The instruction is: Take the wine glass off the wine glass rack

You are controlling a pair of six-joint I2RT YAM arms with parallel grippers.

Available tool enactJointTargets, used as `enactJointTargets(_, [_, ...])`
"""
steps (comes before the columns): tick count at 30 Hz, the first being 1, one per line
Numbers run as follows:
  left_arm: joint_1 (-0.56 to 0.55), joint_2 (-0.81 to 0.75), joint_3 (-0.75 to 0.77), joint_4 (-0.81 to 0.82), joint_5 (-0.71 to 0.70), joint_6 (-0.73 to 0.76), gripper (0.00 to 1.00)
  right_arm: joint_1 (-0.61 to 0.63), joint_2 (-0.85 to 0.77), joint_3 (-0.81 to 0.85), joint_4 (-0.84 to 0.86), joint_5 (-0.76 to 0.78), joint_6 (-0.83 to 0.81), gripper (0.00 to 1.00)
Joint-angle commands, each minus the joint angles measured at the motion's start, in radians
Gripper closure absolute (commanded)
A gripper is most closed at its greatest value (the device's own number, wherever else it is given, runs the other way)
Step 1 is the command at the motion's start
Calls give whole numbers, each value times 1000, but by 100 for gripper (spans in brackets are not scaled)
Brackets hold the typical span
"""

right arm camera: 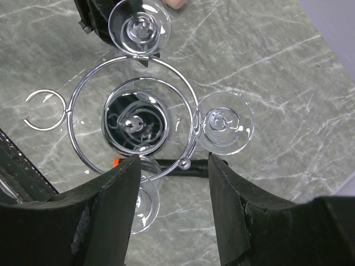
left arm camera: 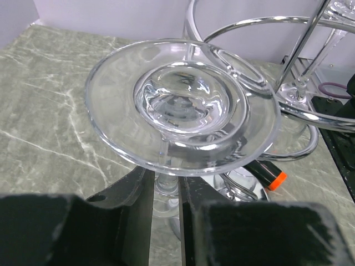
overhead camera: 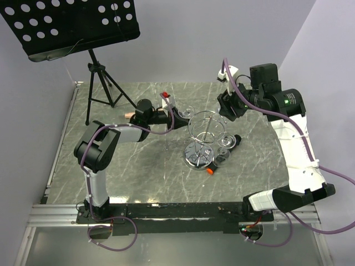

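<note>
On the wine glass rack (overhead camera: 198,156), the wine glass (left arm camera: 183,105) hangs bowl-up — the left end effector (left arm camera: 166,194) narrow around its stem, contact unclear. The right end effector (right arm camera: 173,188) hovers above, wide apart.

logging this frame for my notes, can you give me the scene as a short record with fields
target: wine glass, hanging bowl-up on the wine glass rack
left gripper: fingers on either side of the glass stem, contact unclear
right gripper: open, empty, above the rack
other glasses: two more hanging on the rack
table: grey marble look, with a black pen with an orange tip lying by the rack's base
task state: glass not yet off the rack
</note>
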Motion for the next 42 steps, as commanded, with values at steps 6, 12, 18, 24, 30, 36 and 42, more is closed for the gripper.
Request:
enactJointTargets(6, [11, 12, 100, 52, -21, -13, 99, 10, -12, -22, 32, 35, 11, 41])
enactJointTargets(12, [28, 21, 120, 36, -55, -13, 99, 11, -14, -22, 36, 43, 11, 41])
enactJointTargets(18, [63, 20, 104, 62, -72, -40, 99, 14, -8, -12, 44, 49, 9, 41])
enactJointTargets(24, [83, 15, 97, 53, -92, -38, 99, 18, -9, -20, 47, 50, 9, 41])
enactJointTargets(30, [83, 3, 101, 4, -115, -15, 99, 21, 3, 0, 52, 52, 10, 41])
enactJointTargets(36, [140, -98, 54, -137, -139, -6, 99, 24, 8, 10, 105, 21, -11, 41])
enactJointTargets(42, [226, -252, 104, -538, -125, 71, 99, 24, 25, 38, 269, -19, -9, 40])
